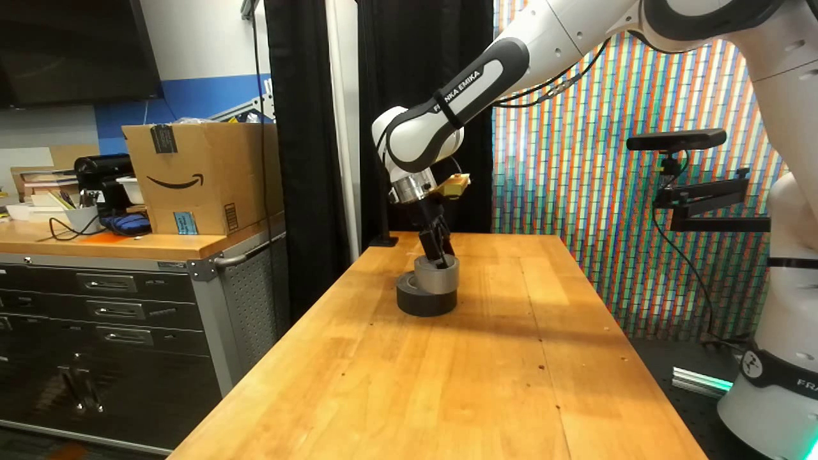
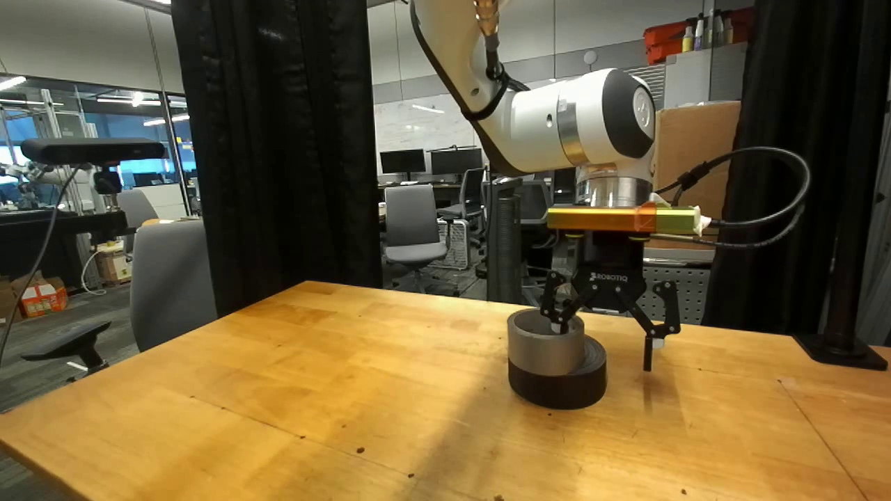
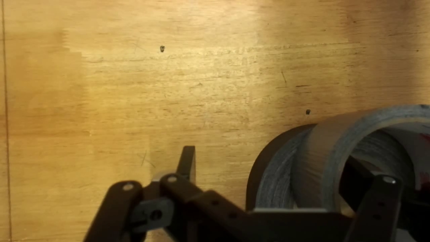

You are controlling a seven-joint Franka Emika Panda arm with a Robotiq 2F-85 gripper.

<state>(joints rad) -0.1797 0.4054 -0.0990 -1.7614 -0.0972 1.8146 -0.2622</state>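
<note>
- A silver tape roll (image 2: 546, 355) sits off-center atop a black tape roll (image 2: 557, 391), which lies flat on a wooden table (image 2: 278, 396).
- Inside the silver tape roll's hollow core is one finger (image 3: 359, 174) of the gripper (image 2: 603, 342); the opposite finger (image 2: 648, 356) hangs just outside the silver tape roll, above the table.
- Well apart from the silver tape roll, a cardboard box (image 1: 198, 179) rests on a tool cabinet (image 1: 147, 377), pale material (image 1: 193, 120) showing at its top; a white cup (image 1: 83, 220) near it holds pens (image 1: 88, 197).
- The white robot arm (image 1: 498, 70) arches above the silver tape roll in both exterior views, wrist bent down, gripper pointing at the table.
- Jaws are released and spread wide, one wall of the silver tape roll between them; whether the inner finger touches that wall cannot be told.
- Only the wrist view reveals red marks (image 3: 425, 141) on the pale inside of the silver tape roll.
- Gray office chairs (image 2: 414, 216), far beyond the silver tape roll, appear in an exterior view but not from the wrist.
</note>
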